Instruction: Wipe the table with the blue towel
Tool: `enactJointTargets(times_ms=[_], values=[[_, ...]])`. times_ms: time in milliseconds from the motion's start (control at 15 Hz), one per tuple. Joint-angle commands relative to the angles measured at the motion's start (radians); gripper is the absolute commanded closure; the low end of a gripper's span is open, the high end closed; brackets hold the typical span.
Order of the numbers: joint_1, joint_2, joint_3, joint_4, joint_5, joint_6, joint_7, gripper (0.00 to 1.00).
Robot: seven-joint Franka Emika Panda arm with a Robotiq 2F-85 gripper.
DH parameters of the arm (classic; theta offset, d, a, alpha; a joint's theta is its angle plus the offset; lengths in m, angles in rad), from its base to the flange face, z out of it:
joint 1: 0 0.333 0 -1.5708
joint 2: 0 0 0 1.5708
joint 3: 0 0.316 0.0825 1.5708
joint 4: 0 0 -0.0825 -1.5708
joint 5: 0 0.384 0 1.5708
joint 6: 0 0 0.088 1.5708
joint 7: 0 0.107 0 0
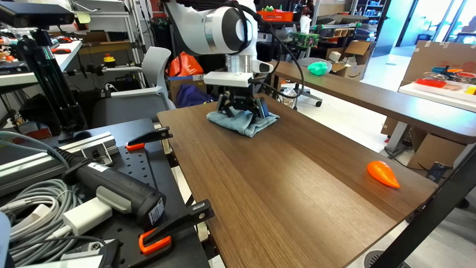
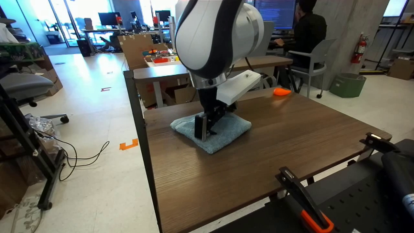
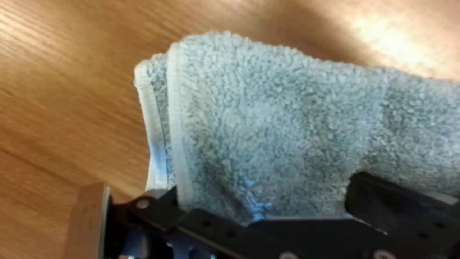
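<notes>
"Towel (image 1: 247, 128) lies folded on the table (image 1: 282, 175), at the end by the arm (image 1: 219, 29), the gripper (image 1: 243, 113) right over it. Jaws?"

"Spread apart, with no fold pinched that I see. Whether the tips press into the towel I can't tell; the wrist view is soft and cropped."

"How would you take hold?"

"Bring them together on a good thick fold, tips clear of the table, and leave towel underneath to wipe with. Then press lightly and sweep flat along the grain; too hard and it may bunch."

"And the orange thing (image 1: 383, 174)?"

"Near the table's other end. Steer round it."
</notes>
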Motion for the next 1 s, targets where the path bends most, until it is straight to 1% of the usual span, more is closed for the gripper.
enactJointTargets(times_ms=[0, 133, 200, 267, 467, 600, 667, 800, 867, 933], values=[[-0.116, 0.14, 0.06, 0.234, 0.148, -0.028, -0.052, 0.0], [-0.158, 0.179, 0.1, 0.307, 0.227, -0.025, -0.067, 0.0], [-0.167, 0.199, 0.112, 0.338, 0.252, -0.021, -0.072, 0.0], [-0.149, 0.208, 0.121, 0.348, 0.265, -0.002, -0.054, 0.0], [-0.122, 0.236, 0.147, 0.372, 0.278, 0.02, -0.063, 0.0], [-0.104, 0.225, 0.162, 0.339, 0.266, 0.026, -0.086, 0.0], [-0.096, 0.211, 0.164, 0.3, 0.249, 0.03, -0.114, 0.0], [-0.064, 0.144, 0.136, 0.197, 0.2, 0.001, -0.133, 0.0], [-0.057, 0.129, 0.13, 0.167, 0.181, 0.005, -0.147, 0.0], [-0.047, 0.072, 0.112, 0.082, 0.151, 0.016, -0.148, 0.0]])
